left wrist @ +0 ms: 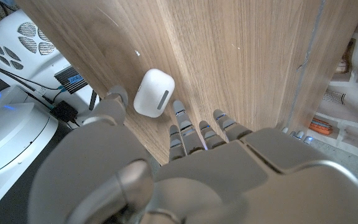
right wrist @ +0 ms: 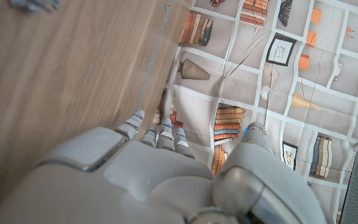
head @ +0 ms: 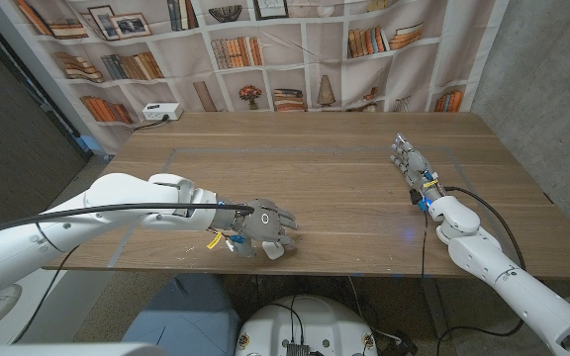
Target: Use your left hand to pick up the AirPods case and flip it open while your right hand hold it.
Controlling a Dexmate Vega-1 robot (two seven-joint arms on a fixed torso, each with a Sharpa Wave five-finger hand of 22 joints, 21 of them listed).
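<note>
The AirPods case point(left wrist: 153, 93) lay near the tabletop's point(head: 325, 168) front edge, just beyond the left hand's point(head: 262, 226) spread, empty fingers. A clumsy nudge could knock it off. The right hand point(head: 413, 163) waited well apart, fingers apart, holding nothing.

The small white AirPods case point(left wrist: 153, 93) point(head: 273, 250), a smooth glossy plastic shell with rounded corners, lies on the wooden table close to its near edge, on the robot's left side. Its lid is closed, and the face turned toward the left wrist camera carries a narrow dark strip running lengthwise near one side. In the left wrist view it sits between the thumb and the other fingertips of the left hand; whether they touch it cannot be determined, and in the head view that hand covers part of it.
</note>
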